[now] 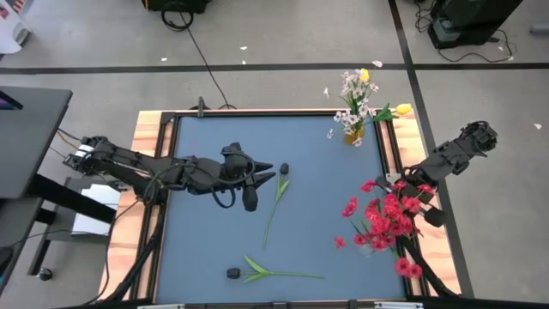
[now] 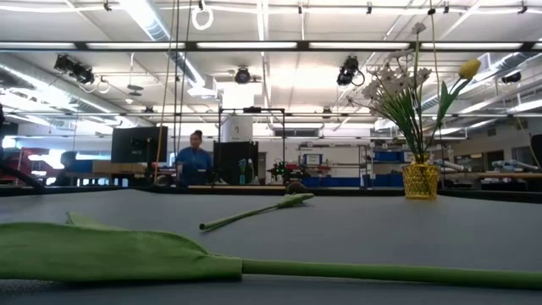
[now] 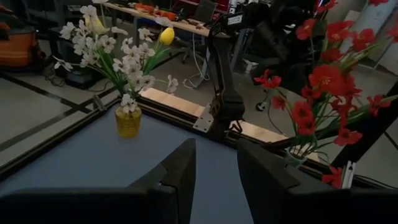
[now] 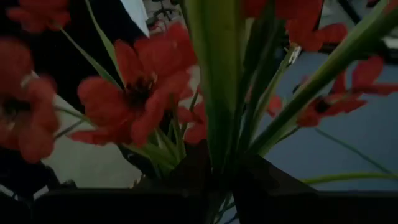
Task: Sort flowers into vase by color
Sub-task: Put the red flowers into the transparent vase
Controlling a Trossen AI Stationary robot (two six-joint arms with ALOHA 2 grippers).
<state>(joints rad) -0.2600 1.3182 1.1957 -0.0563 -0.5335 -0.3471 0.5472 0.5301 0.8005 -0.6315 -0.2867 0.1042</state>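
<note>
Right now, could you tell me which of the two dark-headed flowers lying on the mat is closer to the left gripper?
The upper dark-headed flower, whose bud lies just beside the left gripper. The other dark-headed flower lies along the mat's near edge, well away from it.

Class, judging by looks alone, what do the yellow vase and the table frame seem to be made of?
Vase: probably translucent amber glass or plastic; it glows and shows a faceted pattern. Table frame: pale wood, apparently unfinished, with visible grain-like planks around the matte blue-grey surface.

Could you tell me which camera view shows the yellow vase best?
The left wrist view: the yellow vase shows close and unobstructed, white sprays rising from it. The low view shows it smaller at the far edge, the high view mostly hides it under blossoms, and the right wrist view misses it.
</note>
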